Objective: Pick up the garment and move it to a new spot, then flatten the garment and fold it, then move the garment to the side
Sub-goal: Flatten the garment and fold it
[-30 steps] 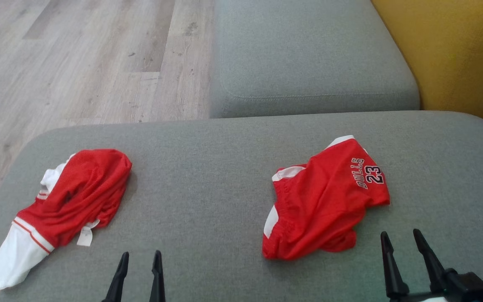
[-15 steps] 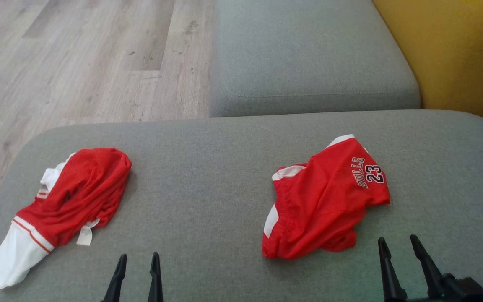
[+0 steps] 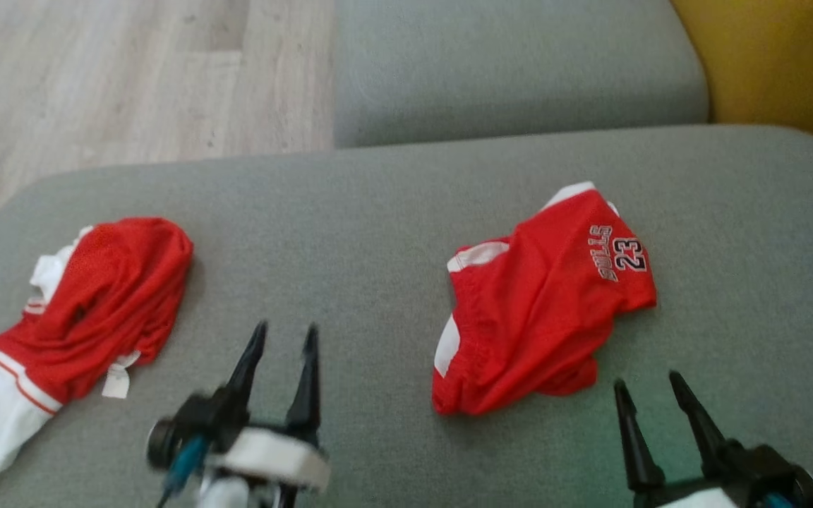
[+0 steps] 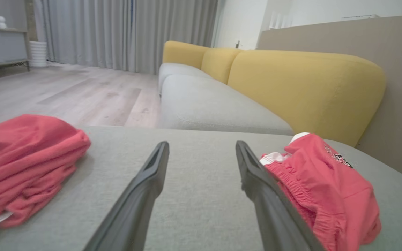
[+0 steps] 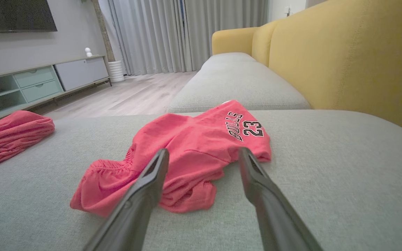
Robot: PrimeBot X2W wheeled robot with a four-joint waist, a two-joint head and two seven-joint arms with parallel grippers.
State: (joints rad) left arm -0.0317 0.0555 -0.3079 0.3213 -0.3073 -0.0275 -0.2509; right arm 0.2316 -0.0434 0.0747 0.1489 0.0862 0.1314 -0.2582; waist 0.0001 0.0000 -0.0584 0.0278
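Crumpled red shorts (image 3: 547, 303), lettered BULLS 23 in black and white, lying on the right half of the large grey cushion (image 3: 350, 233), gathered waistband facing the cushion's middle, white side panels peeking out at the folds. Unfolded, unflattened, gripped by nothing. Second garment (image 3: 96, 296), red mesh with a white band and a small white label, heaped on the cushion's left half, its white end toward the cushion's front left corner. Left gripper (image 3: 286, 327) hovering over the cushion's bare middle, nearer its front edge, between the two heaps; both dark fingers spread wide, empty, clear of any cloth. Right gripper (image 3: 646, 379) over the cushion's front right part, fingers likewise spread wide and empty, tips pointing toward the cushion's far edge and stopping just short of the shorts. Beyond the cushion's far edge, another grey seat (image 3: 512, 63); off its far left, pale wood floor (image 3: 131, 77); off its far right corner, yellow backrest (image 3: 766, 56). Head view blurred around the left gripper
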